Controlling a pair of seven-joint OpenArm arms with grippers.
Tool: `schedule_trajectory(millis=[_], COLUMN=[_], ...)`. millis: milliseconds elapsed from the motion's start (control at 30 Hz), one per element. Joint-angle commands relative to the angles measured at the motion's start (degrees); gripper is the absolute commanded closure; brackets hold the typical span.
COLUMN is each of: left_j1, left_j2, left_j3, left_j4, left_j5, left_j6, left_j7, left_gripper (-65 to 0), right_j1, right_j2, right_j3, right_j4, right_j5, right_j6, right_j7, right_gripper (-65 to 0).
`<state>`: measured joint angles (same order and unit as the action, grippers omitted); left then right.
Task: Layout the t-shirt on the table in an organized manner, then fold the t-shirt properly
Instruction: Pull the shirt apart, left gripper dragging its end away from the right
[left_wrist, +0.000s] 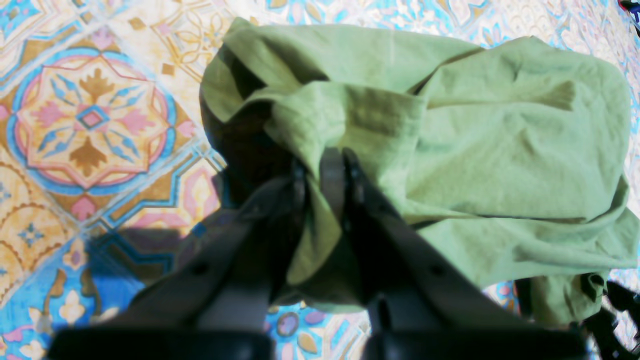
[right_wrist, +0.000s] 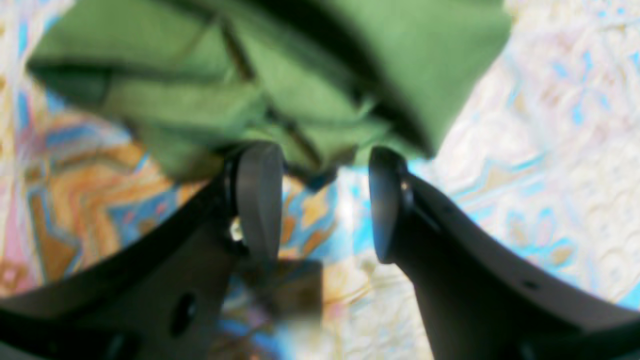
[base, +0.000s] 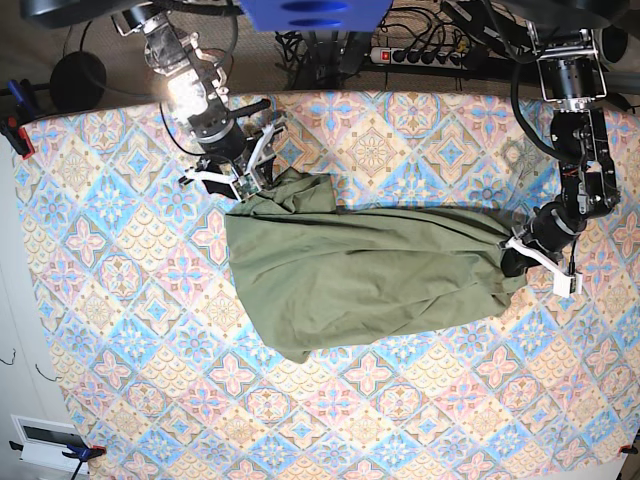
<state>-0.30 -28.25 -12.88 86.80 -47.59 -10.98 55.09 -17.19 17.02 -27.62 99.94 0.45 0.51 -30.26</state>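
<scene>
We observe the table (base: 120, 330) covered edge to edge by a tiled cloth of pastel blue, pink and cream diamonds with floral motifs. One item lies directly on it: the t-shirt (base: 360, 275), olive green, rumpled, spread across the middle toward the far side.

t-shirt (base: 350, 275): bunched lengthwise across the table (base: 120, 300)
left gripper (base: 512, 258): at its right end
right gripper (base: 243, 172): at its upper-left corner

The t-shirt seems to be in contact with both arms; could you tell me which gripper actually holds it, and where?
The left gripper is shut on a bunched fold at one end of the t-shirt. The right gripper is open at the opposite end, holding nothing.
</scene>
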Motion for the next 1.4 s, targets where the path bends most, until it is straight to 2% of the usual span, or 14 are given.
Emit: schedule_trajectory(millis=[0, 300, 600, 833, 1033, 1133, 1367], left_j1=[-1.0, -1.0, -1.0, -1.5, -4.8, -7.2, -14.7], left_j2=[-1.1, -1.0, -0.9, -0.9, -1.0, -1.0, -0.9], left_j3=[-0.5, -0.2, -0.2, -0.3, -0.3, -0.1, 4.8], left_j4=[1.1, 1.1, 1.1, 1.0, 1.0, 1.0, 0.5], left_j5=[-0.6, -0.6, -0.6, -0.4, -0.3, -0.2, -0.1], left_j6=[-0.4, -0.4, -0.4, -0.4, -0.4, -0.4, -0.4], left_j7=[-1.0, -1.0, -1.0, -1.2, -1.1, -1.1, -1.0], left_gripper=[0.0, 0.0, 0.0, 0.0, 0.0, 0.0, 0.0], right_j1=[0.8, 4.7, 5.0, 4.9, 5.0, 5.4, 11.9], right_j2=[0.1, 0.1, 0.1, 0.3, 0.7, 3.7, 6.9], right_j3=[0.1, 0.1, 0.1, 1.3, 9.5, 11.8, 13.9], right_j4=[0.9, -2.4, -2.8, 0.4, 3.8, 4.0, 4.2], right_j5=[-0.1, -0.1, -0.1, -0.1, -0.1, -0.1, 0.0], right_j6=[-0.3, -0.3, -0.3, -0.3, -0.2, -0.2, -0.2], right_j7=[1.5, 1.5, 1.5, 1.5, 1.5, 1.4, 1.4], right_gripper=[-27.1, -25.5, 0.0, -0.4, -0.4, -0.4, -0.4])
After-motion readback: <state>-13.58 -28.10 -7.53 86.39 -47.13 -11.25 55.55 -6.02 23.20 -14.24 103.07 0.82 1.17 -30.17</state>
